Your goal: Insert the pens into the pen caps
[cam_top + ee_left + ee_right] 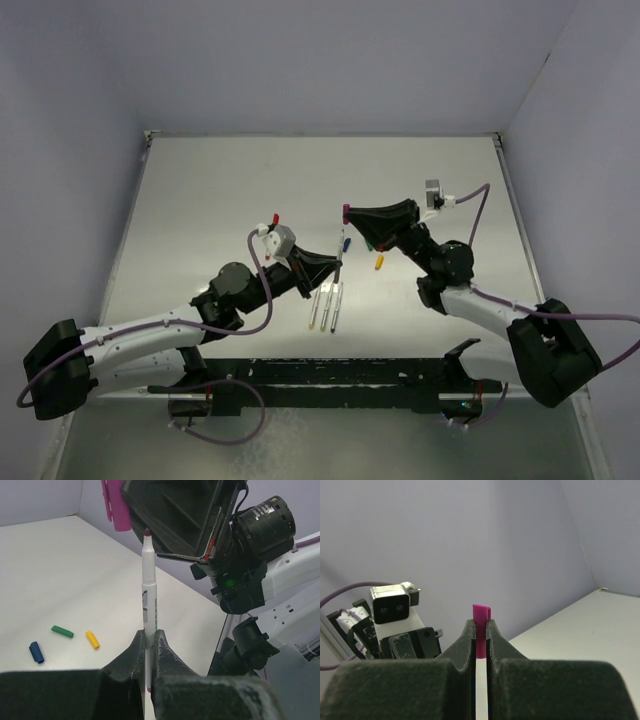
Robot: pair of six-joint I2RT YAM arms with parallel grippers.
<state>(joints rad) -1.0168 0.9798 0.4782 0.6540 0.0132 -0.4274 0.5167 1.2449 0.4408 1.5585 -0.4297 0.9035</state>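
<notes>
The offset pen [148, 580] clamped in the left gripper [150, 636] may be pushed past the cap [481, 612] pinched by the right gripper [480, 626].

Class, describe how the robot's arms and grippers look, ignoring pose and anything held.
The left arm and right arm have white links, black joints and black base housings. The left gripper and right gripper are black wedges with two fingers. A purple cable runs along each to a grey wrist camera.
</notes>
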